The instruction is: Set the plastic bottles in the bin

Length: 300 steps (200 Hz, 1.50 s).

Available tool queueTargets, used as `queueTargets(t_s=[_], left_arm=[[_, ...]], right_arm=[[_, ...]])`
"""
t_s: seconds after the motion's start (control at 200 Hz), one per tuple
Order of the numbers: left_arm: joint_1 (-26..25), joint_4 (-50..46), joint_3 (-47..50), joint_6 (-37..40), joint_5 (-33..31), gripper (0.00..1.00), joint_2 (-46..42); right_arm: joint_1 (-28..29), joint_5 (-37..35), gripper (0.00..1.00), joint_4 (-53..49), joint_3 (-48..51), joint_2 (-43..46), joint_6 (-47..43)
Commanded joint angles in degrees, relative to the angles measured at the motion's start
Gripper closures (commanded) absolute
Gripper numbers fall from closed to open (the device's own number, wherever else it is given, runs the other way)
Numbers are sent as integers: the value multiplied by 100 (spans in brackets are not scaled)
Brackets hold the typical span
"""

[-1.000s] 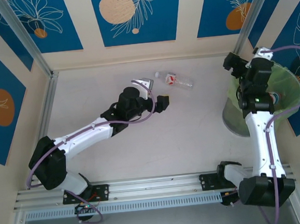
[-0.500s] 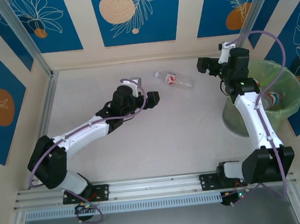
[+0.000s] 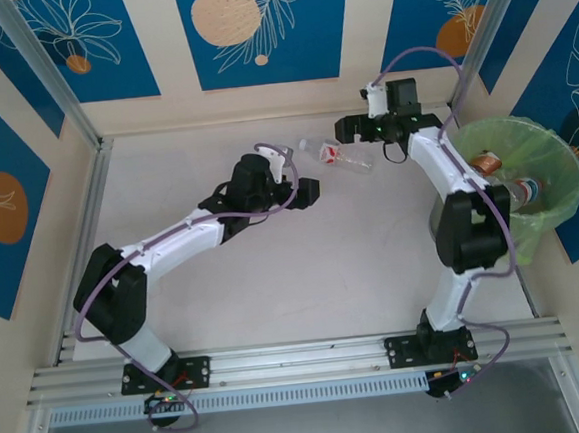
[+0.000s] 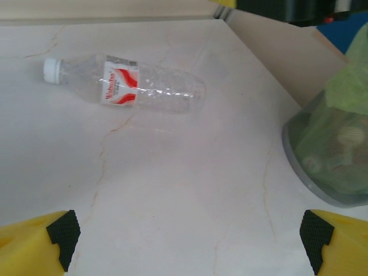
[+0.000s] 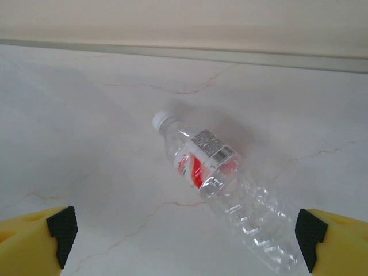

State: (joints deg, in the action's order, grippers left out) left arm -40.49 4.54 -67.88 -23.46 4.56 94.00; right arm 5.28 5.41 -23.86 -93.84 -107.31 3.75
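Clear red-labelled bottle [image 3: 336, 155] is lying flat on the pale, veined table [image 3: 303, 266], close to the far wall [image 3: 261, 103], with its white cap pointing left. Left jaws and right jaws are hovering on either side of it, gaping wide and gripping nothing. Green-lined bin [image 3: 556, 160] is sitting at the table's right edge, and bare tabletop is stretching toward the near rail [image 3: 300, 354].

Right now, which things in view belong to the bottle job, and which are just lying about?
Job: red-labelled plastic bottle, lying flat; green-lined grey bin; bottles already inside it; left pincer and right pincer, both open.
Not the job: marbled table; blue patterned wall panels; aluminium rail at the near edge.
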Motion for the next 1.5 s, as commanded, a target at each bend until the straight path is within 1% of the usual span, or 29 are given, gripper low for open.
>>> queueTargets(t_s=[0.0,0.135,0.205,0.325,0.495,0.635,0.795,0.905,1.025,1.18,1.23,1.35,1.41,1.495], left_arm=[[43,-236,10,-81,-536,0,-16],[43,-475,208,-220,-1158,0,-198],[47,-444,373,-278,-1393,0,-307],[46,-427,555,-324,-1490,0,-457],[47,-454,624,-343,-1519,0,-529],[46,-471,609,-312,-1451,0,-523],[47,-456,623,-315,-1352,0,-487],[42,-453,648,-335,-1343,0,-479],[46,-453,664,-329,-1335,0,-479],[46,-433,685,-332,-1334,0,-479],[43,-432,692,-334,-1342,0,-471],[43,-422,691,-355,-1333,0,-439],[47,-420,693,-369,-1327,0,-428],[41,-449,697,-378,-1339,0,-436]], right_arm=[[-52,249,0,-438,-719,-700,-192],[-108,798,1,-716,-1437,-1405,-300],[-89,788,0,-845,-1766,-1755,-356],[-94,604,0,-1128,-2302,-2295,-183],[-88,716,0,-1402,-2705,-2723,51],[-81,982,0,-1463,-2635,-2774,117],[-72,1397,0,-1742,-2574,-2756,-16],[-28,1422,0,-1952,-2537,-2732,-90],[16,1498,1,-2002,-2419,-2612,-91],[129,1902,1,-2085,-2269,-2387,-207],[211,1693,0,-1971,-2193,-2314,-136],[450,496,0,-1604,-2098,-2271,90],[642,-143,1,-1527,-2219,-2386,-9],[868,-691,0,-1649,-2567,-2688,-131]])
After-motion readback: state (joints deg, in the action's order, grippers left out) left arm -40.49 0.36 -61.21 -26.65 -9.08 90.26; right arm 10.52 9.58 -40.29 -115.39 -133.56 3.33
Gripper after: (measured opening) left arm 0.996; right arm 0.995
